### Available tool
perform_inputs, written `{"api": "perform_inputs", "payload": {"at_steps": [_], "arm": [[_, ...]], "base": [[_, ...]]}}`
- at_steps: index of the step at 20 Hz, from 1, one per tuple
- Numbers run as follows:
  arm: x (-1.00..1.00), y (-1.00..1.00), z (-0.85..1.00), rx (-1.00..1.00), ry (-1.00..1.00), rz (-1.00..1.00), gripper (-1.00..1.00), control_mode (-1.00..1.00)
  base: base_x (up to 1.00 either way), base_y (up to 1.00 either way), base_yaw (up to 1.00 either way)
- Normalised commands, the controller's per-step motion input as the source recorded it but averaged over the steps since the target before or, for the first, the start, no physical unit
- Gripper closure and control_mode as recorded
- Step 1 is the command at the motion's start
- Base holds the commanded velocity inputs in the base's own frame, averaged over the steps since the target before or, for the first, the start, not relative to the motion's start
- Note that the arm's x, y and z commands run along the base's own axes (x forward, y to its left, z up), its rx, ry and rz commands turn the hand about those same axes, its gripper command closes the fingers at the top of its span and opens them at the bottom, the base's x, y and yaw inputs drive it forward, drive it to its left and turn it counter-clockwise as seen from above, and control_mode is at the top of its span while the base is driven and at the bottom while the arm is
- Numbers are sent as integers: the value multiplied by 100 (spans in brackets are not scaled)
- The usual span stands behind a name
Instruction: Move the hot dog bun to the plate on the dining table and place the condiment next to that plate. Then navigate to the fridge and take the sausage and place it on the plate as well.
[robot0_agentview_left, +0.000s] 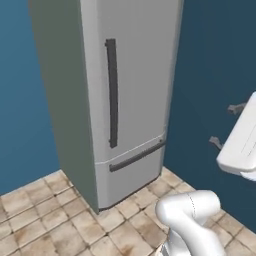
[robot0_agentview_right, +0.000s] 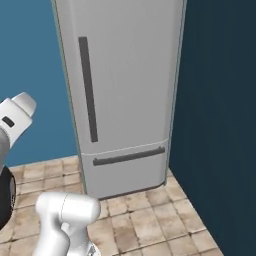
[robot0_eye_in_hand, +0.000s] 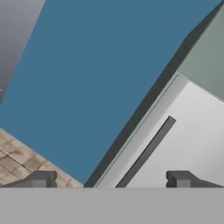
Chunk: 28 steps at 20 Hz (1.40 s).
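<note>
The tall grey fridge (robot0_agentview_left: 135, 100) (robot0_agentview_right: 130, 85) stands straight ahead with its doors shut. A long dark vertical handle (robot0_agentview_left: 112, 92) (robot0_agentview_right: 88, 89) runs down the upper door, and a dark bar handle (robot0_agentview_left: 136, 156) crosses the lower drawer. My gripper (robot0_agentview_left: 225, 125) hangs at the right, level with the fridge's upper door and apart from it, open with nothing between its fingertips (robot0_agentview_left: 235, 107). In the hand view the gripper (robot0_eye_in_hand: 110, 179) looks at the fridge (robot0_eye_in_hand: 192, 131) rolled to a slant. The bun, plate, dining table, condiment and sausage are out of view.
Blue wall (robot0_agentview_left: 25, 100) runs to the left of the fridge and a darker blue wall (robot0_agentview_right: 220, 125) juts forward on its right. Beige tiled floor (robot0_agentview_left: 45, 220) lies open in front of the fridge.
</note>
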Motion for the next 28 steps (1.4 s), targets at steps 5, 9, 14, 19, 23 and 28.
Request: {"api": "perform_inputs", "payload": {"at_steps": [5,9,14,19,23,28], "arm": [[0,0,0,0,0,0,-100,100],[0,0,0,0,0,0,-100,100],[0,0,0,0,0,0,-100,100],[0,0,0,0,0,0,-100,100],[0,0,0,0,0,0,-100,100],[0,0,0,0,0,0,-100,100]], "base": [[32,59,-12],[39,67,-30],[4,68,-39],[-6,60,-32],[13,68,-25],[80,73,-14]]}}
